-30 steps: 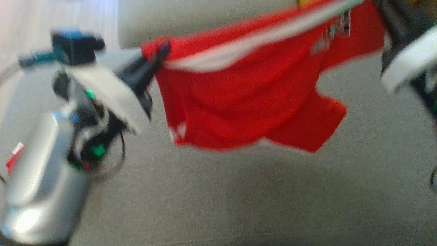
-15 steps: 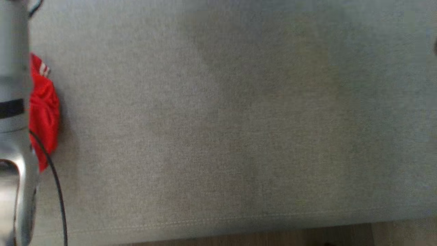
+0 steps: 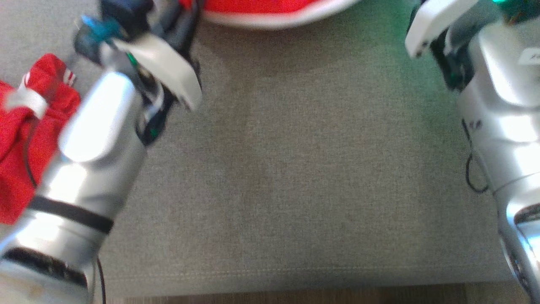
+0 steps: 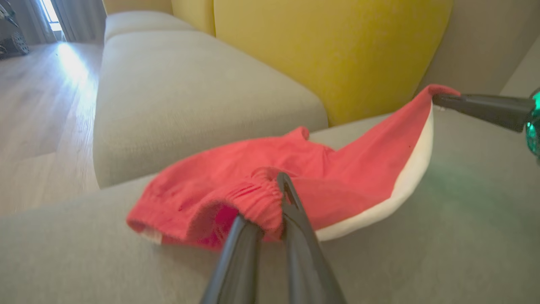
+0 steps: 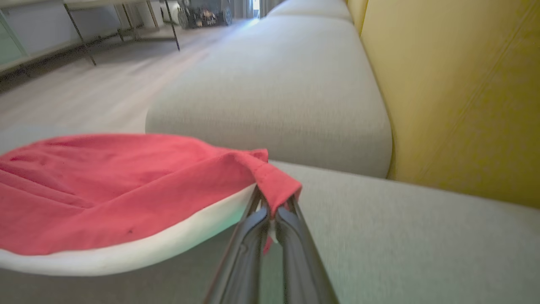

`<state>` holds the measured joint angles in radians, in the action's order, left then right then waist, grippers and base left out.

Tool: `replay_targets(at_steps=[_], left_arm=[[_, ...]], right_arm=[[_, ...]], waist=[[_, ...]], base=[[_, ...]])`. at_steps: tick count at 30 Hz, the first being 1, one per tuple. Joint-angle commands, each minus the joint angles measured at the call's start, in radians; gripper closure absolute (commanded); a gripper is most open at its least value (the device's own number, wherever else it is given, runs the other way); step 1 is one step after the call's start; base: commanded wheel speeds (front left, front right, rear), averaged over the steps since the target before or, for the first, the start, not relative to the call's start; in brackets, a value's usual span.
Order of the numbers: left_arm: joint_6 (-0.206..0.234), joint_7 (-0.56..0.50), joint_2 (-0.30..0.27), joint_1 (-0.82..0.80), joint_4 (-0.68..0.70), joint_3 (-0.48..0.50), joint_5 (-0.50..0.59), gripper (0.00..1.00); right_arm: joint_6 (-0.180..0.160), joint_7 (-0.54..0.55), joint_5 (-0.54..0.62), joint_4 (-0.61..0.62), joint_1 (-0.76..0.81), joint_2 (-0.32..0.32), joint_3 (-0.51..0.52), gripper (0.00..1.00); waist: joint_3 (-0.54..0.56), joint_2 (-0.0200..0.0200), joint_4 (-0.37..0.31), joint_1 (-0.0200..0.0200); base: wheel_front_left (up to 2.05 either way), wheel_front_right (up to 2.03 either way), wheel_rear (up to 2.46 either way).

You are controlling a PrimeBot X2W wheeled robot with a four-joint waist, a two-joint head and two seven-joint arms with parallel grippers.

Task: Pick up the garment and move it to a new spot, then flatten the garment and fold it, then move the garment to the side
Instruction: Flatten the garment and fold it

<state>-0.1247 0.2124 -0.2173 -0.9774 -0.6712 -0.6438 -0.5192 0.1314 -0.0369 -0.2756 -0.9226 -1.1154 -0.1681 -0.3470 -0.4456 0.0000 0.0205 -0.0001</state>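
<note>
Over a grey sofa seat now, its near edge running along the wood floor. On the left, lying right on it, a bunched red cloth. Far side, red garment sagging low, contact hard to call.

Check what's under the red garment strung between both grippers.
Grey sofa seat lies under the red garment and is visible below its white-edged sag. The seat beneath the bunched part by the left gripper is covered; what lies there cannot be seen.
</note>
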Motion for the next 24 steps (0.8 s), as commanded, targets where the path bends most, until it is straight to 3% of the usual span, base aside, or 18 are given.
replay_targets(at_steps=[1,9,17,18,24], left_arm=[[-0.006,0.013,-0.041,-0.010,0.013,0.003,-0.005,1.00],[-0.006,0.039,-0.056,0.129,-0.054,-0.143,-0.037,1.00],[-0.006,0.047,-0.048,0.227,-0.094,-0.211,-0.060,1.00],[-0.006,0.048,-0.048,0.247,-0.097,-0.231,-0.062,1.00],[-0.006,0.049,-0.036,0.302,-0.097,-0.247,-0.081,1.00]], right_arm=[[-0.001,0.016,-0.023,0.014,0.003,0.003,-0.030,1.00],[-0.001,0.159,-0.159,-0.019,0.126,-0.114,-0.220,1.00],[-0.001,0.309,-0.333,0.078,0.232,-0.272,-0.418,1.00],[-0.001,0.333,-0.362,0.103,0.249,-0.315,-0.461,1.00],[-0.001,0.383,-0.458,0.171,0.297,-0.413,-0.546,1.00]], waist=[[0.019,0.0000,0.003,0.0001],[0.119,0.0000,0.007,0.0001],[0.211,0.0000,0.013,0.0001],[0.230,0.0000,0.013,0.0001],[0.287,0.0000,0.019,0.0001]], base=[[0.00,0.00,0.00],[0.00,0.00,0.00],[0.00,0.00,0.00],[0.00,0.00,0.00],[0.00,0.00,0.00]])
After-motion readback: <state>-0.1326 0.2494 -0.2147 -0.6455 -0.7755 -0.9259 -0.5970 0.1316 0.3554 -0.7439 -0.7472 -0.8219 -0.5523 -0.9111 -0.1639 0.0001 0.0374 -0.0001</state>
